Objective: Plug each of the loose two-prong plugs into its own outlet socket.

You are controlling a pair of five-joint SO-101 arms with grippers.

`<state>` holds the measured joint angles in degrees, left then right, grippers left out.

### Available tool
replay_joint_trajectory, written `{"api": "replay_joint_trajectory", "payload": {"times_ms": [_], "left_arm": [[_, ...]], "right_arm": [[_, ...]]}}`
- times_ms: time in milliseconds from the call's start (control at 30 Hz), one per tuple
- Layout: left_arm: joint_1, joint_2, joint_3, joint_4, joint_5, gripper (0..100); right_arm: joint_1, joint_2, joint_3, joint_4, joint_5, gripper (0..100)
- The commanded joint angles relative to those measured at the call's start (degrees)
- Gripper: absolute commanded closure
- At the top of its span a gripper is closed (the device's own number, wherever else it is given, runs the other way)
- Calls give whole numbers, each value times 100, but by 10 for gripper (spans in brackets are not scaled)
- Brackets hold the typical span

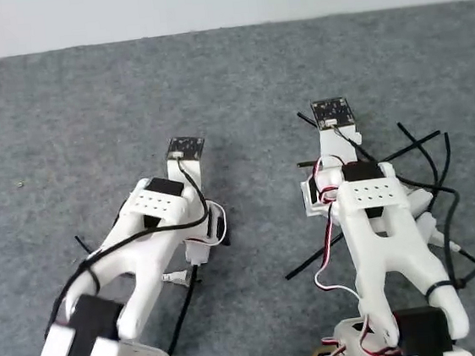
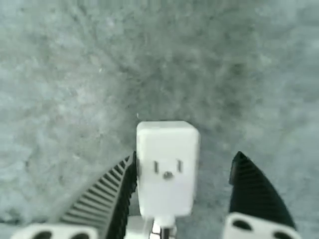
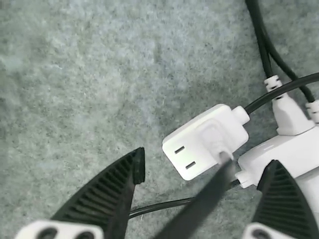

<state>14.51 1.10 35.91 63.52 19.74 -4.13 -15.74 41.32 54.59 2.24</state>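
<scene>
Left tool [image 2: 185,157] is open over the grey desk [image 2: 75,74]. A white socket [image 2: 167,169] sits between its fingers, right against one and apart from the other. Right tool [image 3: 206,156] is open too, above a second socket [image 3: 182,154] with two slots. A white plug [image 3: 289,112] on a black cord [image 3: 259,35] lies just beside it, toward the desk's near right corner.

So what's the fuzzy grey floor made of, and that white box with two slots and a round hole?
The grey table covering looks like felt or short carpet: it is matte, with fuzzy, mottled fibres. The white boxy outlet block looks like hard moulded plastic, going by its smooth faces and rounded edges, though I can't be sure.
</scene>
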Motion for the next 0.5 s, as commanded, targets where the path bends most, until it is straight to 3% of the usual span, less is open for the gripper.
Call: {"api": "replay_joint_trajectory", "payload": {"times_ms": [0, 200, 467], "left_arm": [[-62, -1108, -136, 378, -53, 703], [369, -1969, 971, 62, -545, 705], [554, -1354, 1033, -334, -527, 704]], "right_arm": [[-40, -22, -53, -84, 62, 645], [-40, -22, -44, -92, 62, 645], [-40, -22, -35, -92, 62, 645]]}}
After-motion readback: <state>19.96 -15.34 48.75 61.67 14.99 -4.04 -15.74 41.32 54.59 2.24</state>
